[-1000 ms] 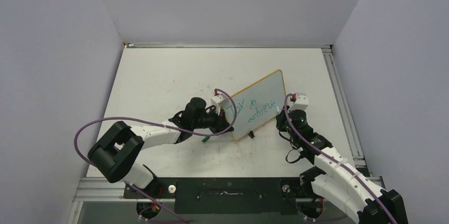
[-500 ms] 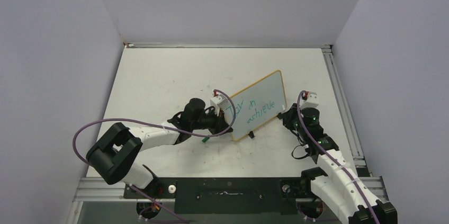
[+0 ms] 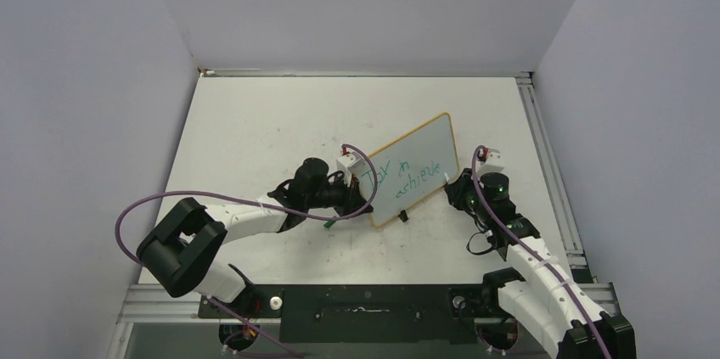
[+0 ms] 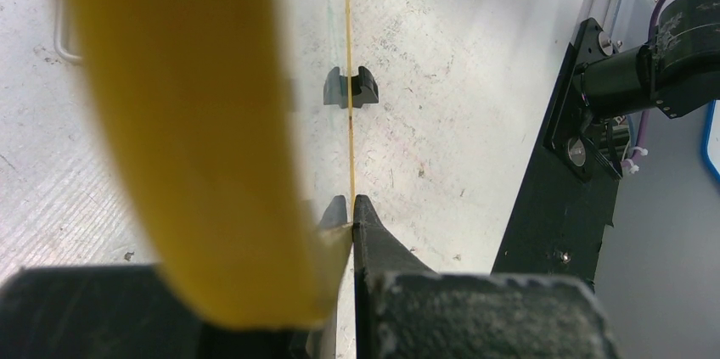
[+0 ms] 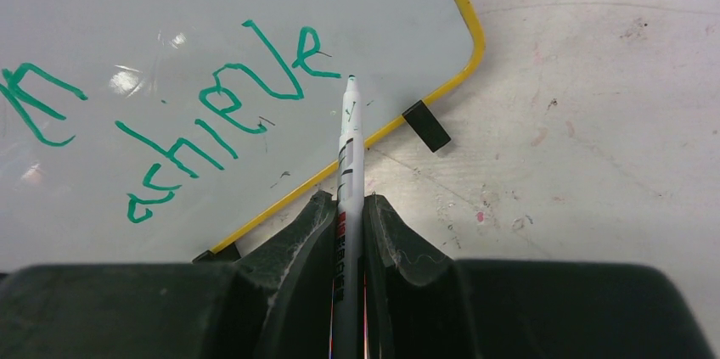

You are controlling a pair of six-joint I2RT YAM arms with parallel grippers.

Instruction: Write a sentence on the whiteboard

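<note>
The whiteboard [image 3: 422, 148], white with a thin yellow rim, stands tilted on the table's middle. My left gripper [image 3: 367, 199] is shut on its left edge. In the left wrist view the board shows edge-on as a yellow line [image 4: 347, 53], pinched by that gripper [image 4: 351, 206]. The sentence [image 3: 406, 174] runs in teal in two slanted lines, and "achieve" [image 5: 216, 126] is legible. My right gripper [image 5: 346, 202] is shut on a grey marker [image 5: 349, 155]. The marker's teal tip sits just right of the last "e", near the board's lower right corner. From above, that gripper [image 3: 459, 190] is beside the board's right end.
A black foot [image 5: 427, 126] clips the board's lower rim, and another [image 4: 350, 87] shows in the left wrist view. A metal rail [image 3: 550, 174] lines the table's right side. Grey walls close in the left, back and right. Purple cables loop off both arms.
My right gripper has shifted a little to the right along the board with the marker, then settled by the end of the lower line. The left gripper and board have not moved.
</note>
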